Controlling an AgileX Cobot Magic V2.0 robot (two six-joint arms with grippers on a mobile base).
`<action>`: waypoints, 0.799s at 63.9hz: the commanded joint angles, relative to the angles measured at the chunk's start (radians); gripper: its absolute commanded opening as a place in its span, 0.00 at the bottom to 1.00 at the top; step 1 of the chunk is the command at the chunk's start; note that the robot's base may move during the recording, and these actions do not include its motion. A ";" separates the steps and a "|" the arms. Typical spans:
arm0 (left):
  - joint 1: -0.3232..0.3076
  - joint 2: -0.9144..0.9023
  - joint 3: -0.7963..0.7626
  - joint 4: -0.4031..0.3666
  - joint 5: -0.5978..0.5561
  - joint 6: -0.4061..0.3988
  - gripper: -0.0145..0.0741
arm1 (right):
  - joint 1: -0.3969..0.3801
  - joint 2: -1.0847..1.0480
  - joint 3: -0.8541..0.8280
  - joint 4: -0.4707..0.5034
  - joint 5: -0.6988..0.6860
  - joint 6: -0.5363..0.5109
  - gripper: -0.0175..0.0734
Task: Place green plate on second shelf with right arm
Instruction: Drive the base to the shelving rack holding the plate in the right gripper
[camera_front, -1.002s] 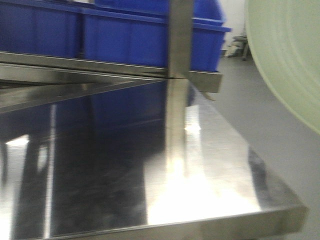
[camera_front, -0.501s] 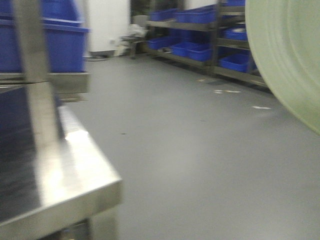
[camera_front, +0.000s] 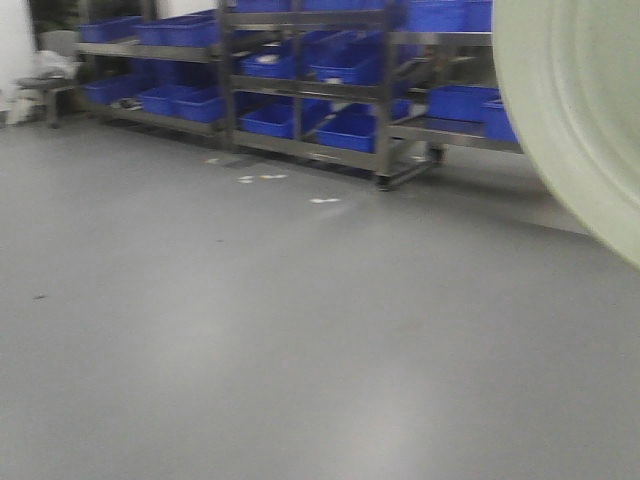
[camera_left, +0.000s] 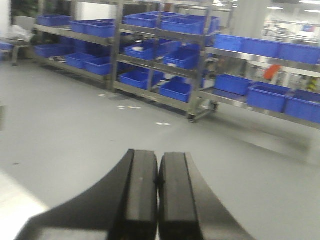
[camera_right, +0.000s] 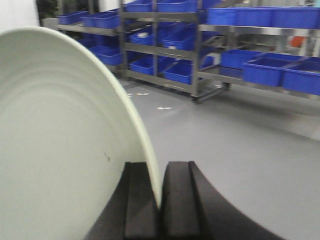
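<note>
The green plate (camera_right: 60, 140) is pale mint and stands on edge in the right wrist view, filling the left half. My right gripper (camera_right: 159, 172) is shut on its rim, one black finger on each side. The plate also shows at the right edge of the front view (camera_front: 585, 110), held up in the air. My left gripper (camera_left: 158, 165) is shut and empty, its two black fingers together, above the grey floor. The right gripper itself is not seen in the front view.
Metal racks (camera_front: 385, 100) with several blue bins (camera_front: 350, 125) stand across the grey floor (camera_front: 250, 330) ahead. More racks and blue bins (camera_left: 270, 95) run to the right. Small white scraps (camera_front: 322, 200) lie on the floor before the racks.
The front view has swung right: the steel table and shelf with blue bins have left the frame, and the far racks now fill the background. The plate stays at the right edge.
</note>
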 joint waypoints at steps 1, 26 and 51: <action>-0.007 -0.016 0.041 -0.008 -0.087 -0.003 0.31 | -0.001 0.023 -0.028 -0.011 -0.117 0.008 0.25; -0.007 -0.016 0.041 -0.008 -0.087 -0.003 0.31 | -0.001 0.023 -0.028 -0.011 -0.117 0.008 0.25; -0.007 -0.016 0.041 -0.008 -0.087 -0.003 0.31 | -0.001 0.023 -0.028 -0.011 -0.117 0.008 0.25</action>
